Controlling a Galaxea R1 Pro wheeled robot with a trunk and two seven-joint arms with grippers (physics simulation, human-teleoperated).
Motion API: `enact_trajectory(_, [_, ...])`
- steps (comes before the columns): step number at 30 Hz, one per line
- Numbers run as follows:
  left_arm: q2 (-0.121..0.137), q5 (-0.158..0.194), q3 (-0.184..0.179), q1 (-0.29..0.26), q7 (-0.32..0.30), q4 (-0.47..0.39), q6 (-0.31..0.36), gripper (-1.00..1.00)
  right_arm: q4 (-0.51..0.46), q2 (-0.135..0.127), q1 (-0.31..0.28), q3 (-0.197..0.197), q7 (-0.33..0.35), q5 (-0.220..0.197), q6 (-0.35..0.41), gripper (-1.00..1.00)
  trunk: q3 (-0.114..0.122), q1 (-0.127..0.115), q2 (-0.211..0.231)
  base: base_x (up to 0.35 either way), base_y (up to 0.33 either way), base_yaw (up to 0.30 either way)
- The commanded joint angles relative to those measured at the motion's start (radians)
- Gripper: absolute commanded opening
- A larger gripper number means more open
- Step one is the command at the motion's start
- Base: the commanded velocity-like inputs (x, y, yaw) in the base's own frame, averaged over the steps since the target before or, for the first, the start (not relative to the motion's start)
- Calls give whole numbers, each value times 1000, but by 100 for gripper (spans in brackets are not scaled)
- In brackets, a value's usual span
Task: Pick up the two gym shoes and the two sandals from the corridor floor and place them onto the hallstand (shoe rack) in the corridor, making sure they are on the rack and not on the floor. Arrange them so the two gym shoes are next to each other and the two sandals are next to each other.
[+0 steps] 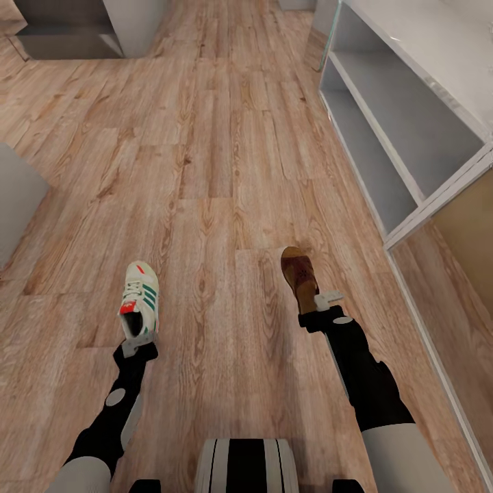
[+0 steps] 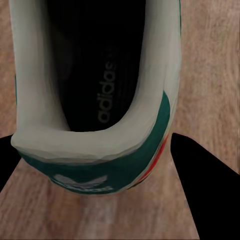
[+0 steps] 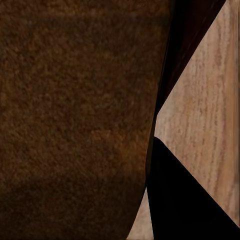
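A white gym shoe (image 1: 140,298) with green stripes hangs by its heel from my left gripper (image 1: 139,340), which is shut on it. The left wrist view shows its green heel tab (image 2: 95,165) between the dark fingers (image 2: 210,195). My right gripper (image 1: 322,305) is shut on the heel end of a reddish-brown sandal (image 1: 299,274). In the right wrist view the sandal's brown leather (image 3: 75,120) lies against one finger (image 3: 185,200). Both are above the corridor floor (image 1: 219,171). A pale grey unit (image 1: 383,130) with two open shelves runs along the right; I cannot tell whether it is the hallstand.
A grey block (image 1: 17,198) juts in at the left edge. More grey furniture (image 1: 89,27) stands at the far left. A pale baseboard (image 1: 438,363) runs along the right wall past the shelf unit. My base (image 1: 246,465) is at the bottom.
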Motion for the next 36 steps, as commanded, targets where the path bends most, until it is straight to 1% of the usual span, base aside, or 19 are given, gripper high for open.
enact_trajectory(1, [0, 1, 1, 1, 1, -46, 1, -100, 0, 0, 0, 0, -3, -4, 0, -100, 4, 0, 0, 0, 0, 0])
enact_trajectory(4, [0, 0, 1, 5, 1, -177, 16, -100, 0, 0, 0, -1, -3, -4, 0, -100, 16, -2, 1, 0, 0, 0])
enact_trajectory(5, [-1, -2, 1, 11, 1, -232, 34, -100, 0, 0, 0, -1, -2, -4, 0, -100, 19, -2, 1, 0, 0, 0])
enact_trajectory(6, [-1, -5, 1, 35, 1, -323, 98, -100, 0, 0, 0, -1, -3, -4, 0, -100, 23, -3, 1, 0, 0, 0])
enact_trajectory(7, [-1, -5, 1, 46, 1, -357, 131, -100, 0, 0, 0, -1, -3, -4, 0, -100, 27, -3, 2, 0, 0, 0])
enact_trajectory(8, [0, -2, 1, 68, 0, -434, 215, -100, 0, 0, 0, -1, -3, -4, 0, -100, 31, -3, 2, 0, 0, 0])
enact_trajectory(10, [0, 1, 0, 104, -3, -592, 412, -100, 0, 0, 0, 0, -3, -4, 0, -100, 39, -4, 2, 0, 0, 0])
enact_trajectory(12, [0, 2, 0, 125, -7, -706, 598, -100, 0, 0, 0, 1, -1, -4, 0, -100, 46, -5, 3, 0, 0, 0])
enact_trajectory(14, [0, 2, -2, 135, -8, -756, 773, -100, 0, 0, 0, 1, 0, -4, 0, -100, 54, -6, 3, 0, 0, 0])
enact_trajectory(15, [0, 2, -2, 136, -8, -763, 815, -100, 0, 0, 0, 1, 0, -4, 0, -100, 58, -7, 4, 0, 0, 0])
enact_trajectory(17, [1, 3, -2, 139, -9, -779, 967, -100, 0, 0, 0, 2, 1, -4, 0, -100, 66, -8, 4, 0, 0, 0])
enact_trajectory(18, [0, 3, -3, 138, -9, -783, 1027, -100, 0, 0, 0, 2, 1, -5, 0, -100, 70, -8, 4, 0, 0, 0])
enact_trajectory(20, [0, 3, -3, 132, -9, -788, 1111, -100, 0, 0, 0, 2, 1, -10, 0, -100, 77, -9, 5, 0, 0, 0])
enact_trajectory(23, [0, 0, -6, 103, -8, -790, 1183, -100, 0, 0, 1, 2, 1, -35, 0, -100, 89, -10, 5, 0, 0, 0])
enact_trajectory(26, [0, 0, -8, 61, -8, -790, 1229, -100, 0, 0, 1, 0, 1, -95, 1, -100, 101, -12, 6, 0, 0, 0])
enact_trajectory(29, [0, 1, -10, 12, -8, -790, 1245, -100, 0, -1, 0, -3, 0, -220, 2, -100, 112, -13, 7, 0, 0, 0])
enact_trajectory(32, [-1, -1, -13, -10, -8, -782, 1250, -100, 1, -4, 0, -4, 1, -350, 2, -100, 124, -14, 8, 0, 0, 0])
enact_trajectory(34, [-1, -2, -15, -12, -9, -780, 1251, -100, 2, -7, 0, -5, 1, -398, 2, -100, 132, -15, 8, 0, 0, 0])
enact_trajectory(36, [-1, -3, -16, -11, -9, -779, 1251, -100, 5, -8, 0, -5, 1, -431, 2, -100, 139, -16, 8, 0, 0, 0])
